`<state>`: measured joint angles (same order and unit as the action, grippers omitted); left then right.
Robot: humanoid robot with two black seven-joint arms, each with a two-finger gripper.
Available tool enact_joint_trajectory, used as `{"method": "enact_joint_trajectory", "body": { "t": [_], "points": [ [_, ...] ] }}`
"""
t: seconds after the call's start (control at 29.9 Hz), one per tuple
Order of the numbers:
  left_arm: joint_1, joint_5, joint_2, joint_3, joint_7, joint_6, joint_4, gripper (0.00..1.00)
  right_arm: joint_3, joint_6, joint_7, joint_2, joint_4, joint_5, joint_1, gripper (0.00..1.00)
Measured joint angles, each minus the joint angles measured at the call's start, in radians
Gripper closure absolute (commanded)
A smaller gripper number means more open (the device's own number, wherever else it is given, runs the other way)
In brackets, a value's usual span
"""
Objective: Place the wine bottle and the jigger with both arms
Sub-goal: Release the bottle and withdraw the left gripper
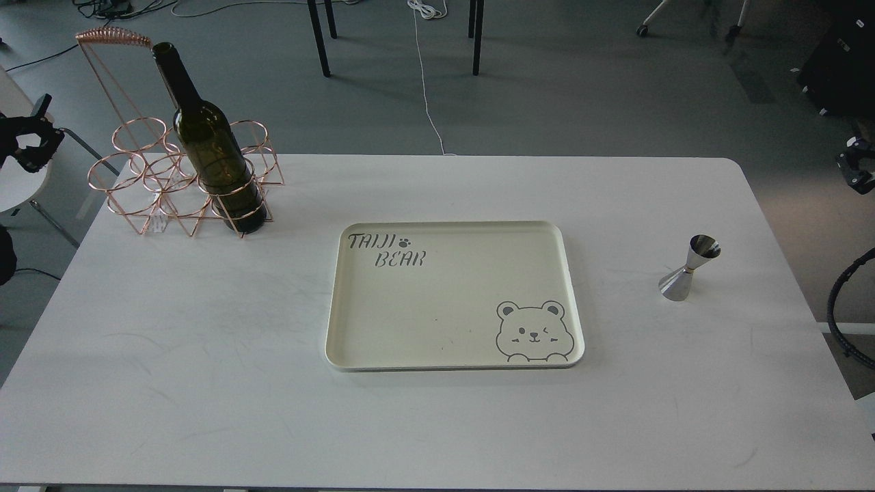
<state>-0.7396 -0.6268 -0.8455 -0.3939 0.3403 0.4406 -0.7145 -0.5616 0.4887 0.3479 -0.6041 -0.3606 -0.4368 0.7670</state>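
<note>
The wine bottle (213,152) stands upright in the front right ring of a copper wire rack (154,179) at the table's far left. The jigger (688,267) stands upright on the table at the right, alone. My left gripper (33,139) shows at the left edge, off the table and well left of the rack; its fingers stand apart with nothing between them. My right gripper (854,166) shows small at the right edge, beyond the table and behind the jigger; its fingers cannot be told apart.
A cream tray (355,342) with a bear drawing lies in the middle of the white table (205,383). A black cable loop (835,307) hangs by the right table edge. A white chair (17,188) stands beside the left edge.
</note>
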Motion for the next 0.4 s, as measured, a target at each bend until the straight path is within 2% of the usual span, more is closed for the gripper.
{"method": "enact_joint_trajectory", "body": {
  "t": [0.13,0.4],
  "points": [
    [0.065,-0.025,0.045,-0.073,-0.003,0.039,0.01,0.01,-0.044,0.0,-0.004,0.015,0.0,-0.018,-0.029,0.01],
    [0.095,-0.024,0.065,-0.141,0.006,0.041,0.013,0.01,-0.046,0.0,-0.002,0.018,-0.001,-0.008,-0.055,0.01]
  ]
}}
